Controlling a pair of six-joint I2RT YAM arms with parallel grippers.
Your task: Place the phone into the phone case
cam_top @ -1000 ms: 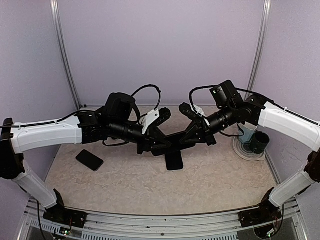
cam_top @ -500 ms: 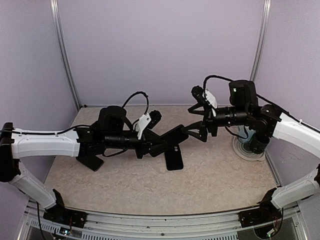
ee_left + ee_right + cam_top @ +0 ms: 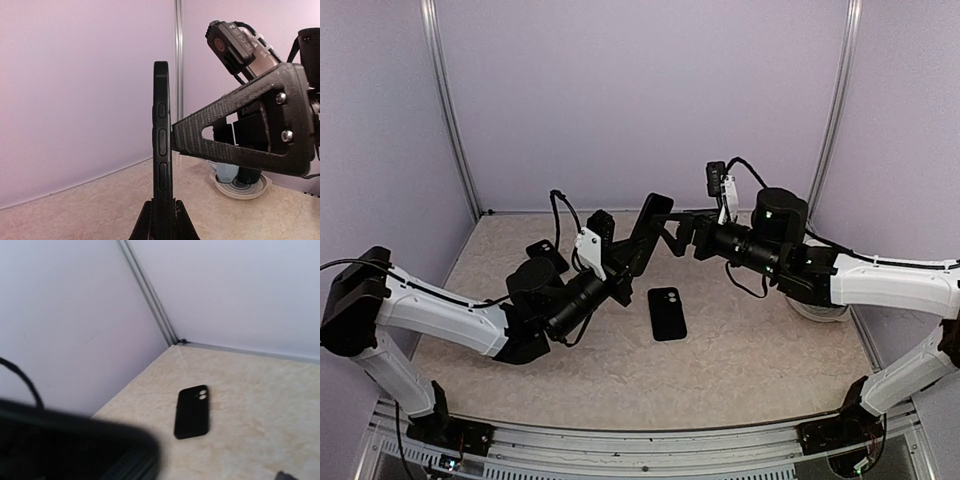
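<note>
Left gripper (image 3: 162, 222) pinched shut on the bottom edge of the black phone case (image 3: 162, 140), upright mid-air, likely presenting it to the wide-open, empty right gripper (image 3: 676, 230); the apparent phone (image 3: 667, 313) lay flat on the table (image 3: 770, 360) below.

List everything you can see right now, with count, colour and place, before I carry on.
phone case: 1, black, held upright in the air; contents cannot be told.
phone-shaped slab: 1, black, lying flat in the middle, camera rings up.
second slab: 1, black, twin open camera holes, flat near the back-left corner.
dish: 1, white, round, far right.
pale blue cup: 1, pale blue, on the dish.
dark cup: 1, dark, on the dish beside it.
table: 1, beige marbled, under everything.
left gripper: 1, black, shut on the phone case's lower end.
right gripper: 1, black, open, tip beside the phone case.
</note>
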